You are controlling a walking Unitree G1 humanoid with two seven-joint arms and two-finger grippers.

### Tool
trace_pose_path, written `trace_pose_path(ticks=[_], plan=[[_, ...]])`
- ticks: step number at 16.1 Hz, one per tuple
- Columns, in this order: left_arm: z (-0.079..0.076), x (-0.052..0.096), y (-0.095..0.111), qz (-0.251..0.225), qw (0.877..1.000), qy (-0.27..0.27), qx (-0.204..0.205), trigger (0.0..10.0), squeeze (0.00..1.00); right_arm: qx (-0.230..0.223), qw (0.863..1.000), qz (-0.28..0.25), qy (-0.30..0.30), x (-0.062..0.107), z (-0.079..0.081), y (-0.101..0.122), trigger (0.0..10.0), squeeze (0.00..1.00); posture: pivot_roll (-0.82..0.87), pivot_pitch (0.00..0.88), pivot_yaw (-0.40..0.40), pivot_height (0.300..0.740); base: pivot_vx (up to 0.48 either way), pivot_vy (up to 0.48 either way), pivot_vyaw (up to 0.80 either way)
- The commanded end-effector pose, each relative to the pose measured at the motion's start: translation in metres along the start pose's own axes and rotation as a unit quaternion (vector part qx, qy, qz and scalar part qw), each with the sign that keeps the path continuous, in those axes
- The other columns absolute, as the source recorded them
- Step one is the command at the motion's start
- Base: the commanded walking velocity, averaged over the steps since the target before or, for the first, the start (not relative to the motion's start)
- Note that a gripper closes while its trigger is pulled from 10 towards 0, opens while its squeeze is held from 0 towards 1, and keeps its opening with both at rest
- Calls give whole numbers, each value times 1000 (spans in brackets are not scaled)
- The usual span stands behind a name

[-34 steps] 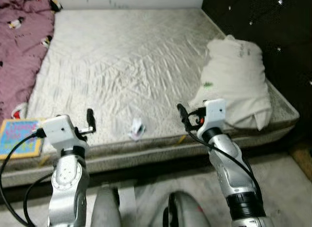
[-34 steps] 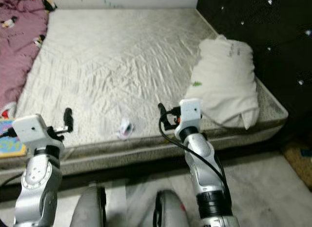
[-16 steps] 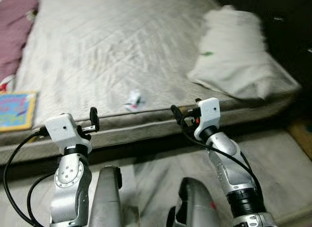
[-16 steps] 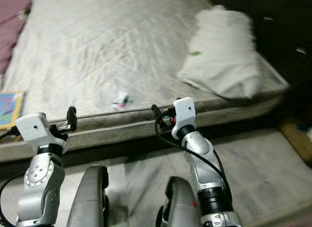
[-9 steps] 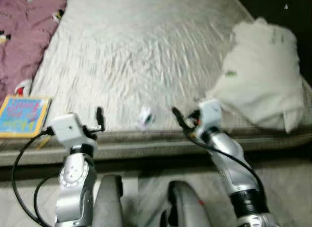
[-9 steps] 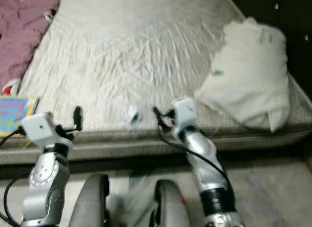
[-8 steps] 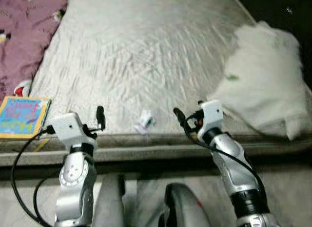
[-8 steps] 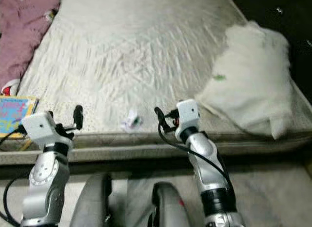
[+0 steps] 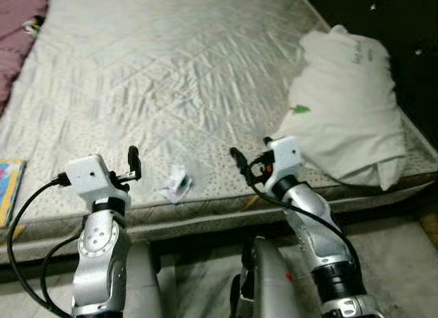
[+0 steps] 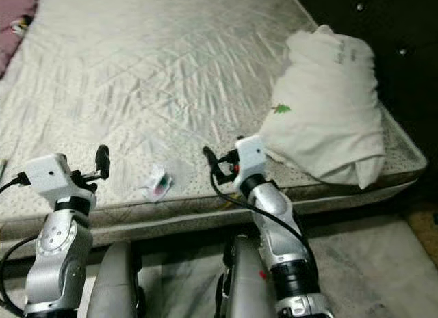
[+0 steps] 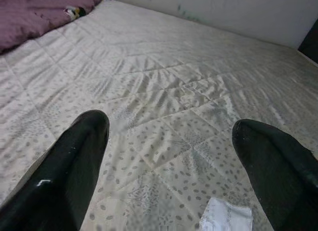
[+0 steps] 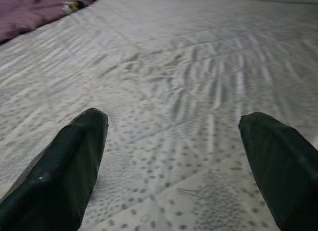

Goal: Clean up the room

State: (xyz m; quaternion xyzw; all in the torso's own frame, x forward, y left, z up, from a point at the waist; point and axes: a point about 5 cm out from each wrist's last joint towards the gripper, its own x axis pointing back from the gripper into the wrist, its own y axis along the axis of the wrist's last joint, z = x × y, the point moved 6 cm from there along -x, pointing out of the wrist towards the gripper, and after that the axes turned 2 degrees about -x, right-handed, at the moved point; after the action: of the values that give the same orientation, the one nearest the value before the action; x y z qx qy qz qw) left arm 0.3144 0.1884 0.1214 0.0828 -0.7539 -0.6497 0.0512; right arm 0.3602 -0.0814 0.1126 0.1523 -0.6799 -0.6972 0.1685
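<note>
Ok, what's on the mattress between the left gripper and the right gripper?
A small crumpled wrapper lies near the mattress edge, between the left gripper and right gripper, nearer the left. Both eye views show it.

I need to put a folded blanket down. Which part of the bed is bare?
The wide middle of the mattress, between the purple bedding and pillow. The near edge is busier: wrapper and book.

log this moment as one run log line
left gripper: open, near wrapper | right gripper: open, over mattress | pillow: right
</note>
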Motion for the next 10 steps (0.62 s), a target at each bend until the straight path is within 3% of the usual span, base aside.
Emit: trace_pose_path(ticks=[1, 6, 10], plan=[[1, 2, -4, 10, 1000, 4, -2, 10000, 0, 3, 1000, 7, 0, 1, -3, -3, 10000, 0, 63, 136, -67, 541, 0, 0, 0], [1, 2, -8, 17, 1000, 7, -4, 10000, 0, 5, 999, 30, 36, 0, 7, -12, 10000, 0, 65, 127, -69, 486, 0, 0, 0], [3, 1, -9, 19, 1000, 15, -9, 10000, 0, 12, 998, 43, 43, -1, 9, -16, 10000, 0, 67, 124, -70, 481, 0, 0, 0]])
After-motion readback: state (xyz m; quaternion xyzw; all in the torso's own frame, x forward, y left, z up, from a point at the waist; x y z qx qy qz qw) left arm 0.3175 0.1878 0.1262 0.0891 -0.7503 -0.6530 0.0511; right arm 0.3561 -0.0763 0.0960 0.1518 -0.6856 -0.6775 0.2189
